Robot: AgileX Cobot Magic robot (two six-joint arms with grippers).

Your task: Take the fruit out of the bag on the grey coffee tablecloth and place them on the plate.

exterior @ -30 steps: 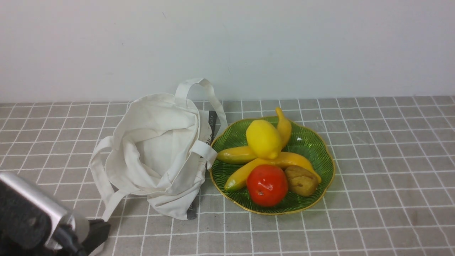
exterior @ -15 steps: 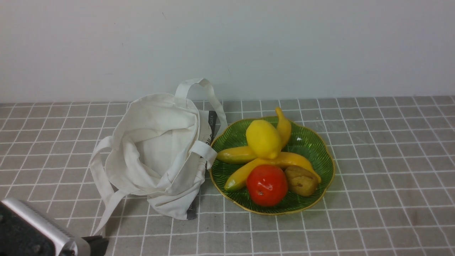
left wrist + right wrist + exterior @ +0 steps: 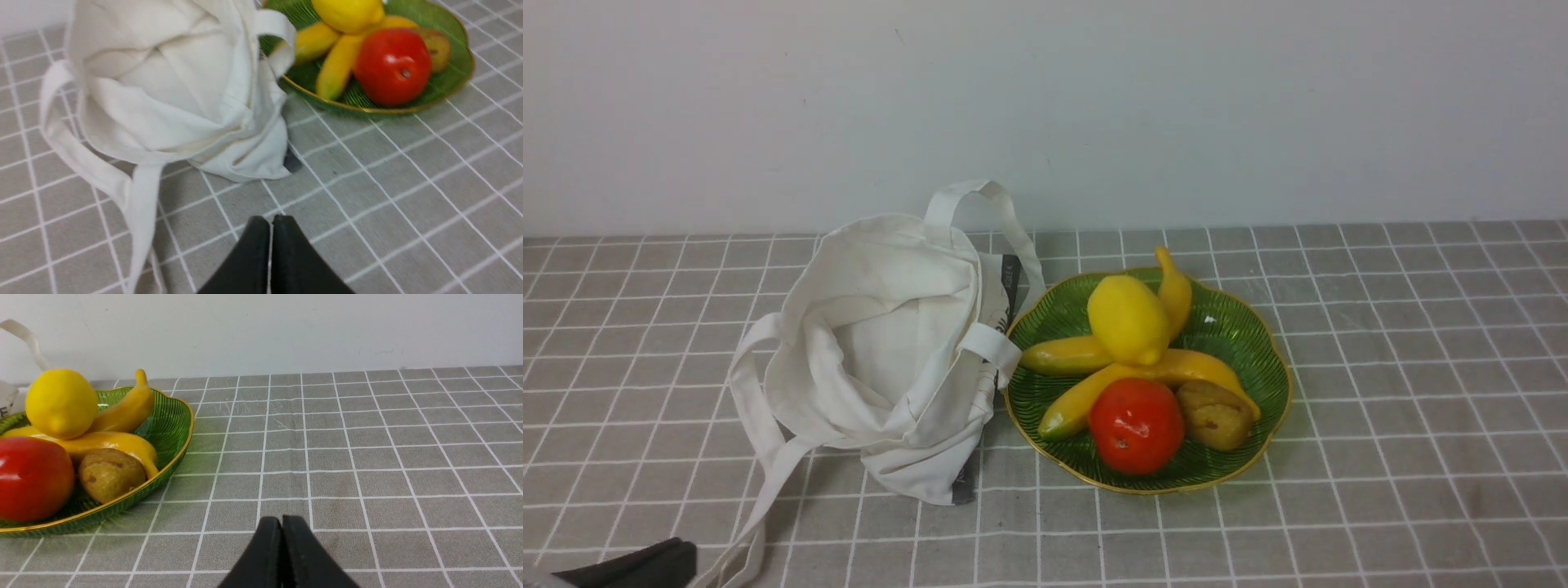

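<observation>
The yellow lemon [image 3: 1129, 319] rests on top of the bananas [image 3: 1094, 384] in the green plate [image 3: 1258, 359], right of the slumped off-white bag [image 3: 890, 351] on the grey coffee tablecloth [image 3: 1380, 425]. The lemon [image 3: 61, 402] and plate [image 3: 171, 416] also show in the right wrist view. My left gripper [image 3: 271, 222] is shut and empty, low over the cloth in front of the bag [image 3: 163, 81]; only a dark tip of it [image 3: 637, 565] shows at the front view's lower left corner. My right gripper [image 3: 281, 522] is shut and empty, over cloth to the right of the plate.
On the plate also lie a red round fruit [image 3: 1136, 425] and a brown fruit [image 3: 1215, 415]. The bag's long strap [image 3: 760, 474] trails toward the front edge. A pale wall [image 3: 1045, 106] closes the back of the table.
My left arm has drawn back down and out of the front view's lower left corner, leaving only a dark tip visible. The bag, plate and fruit have not moved.
</observation>
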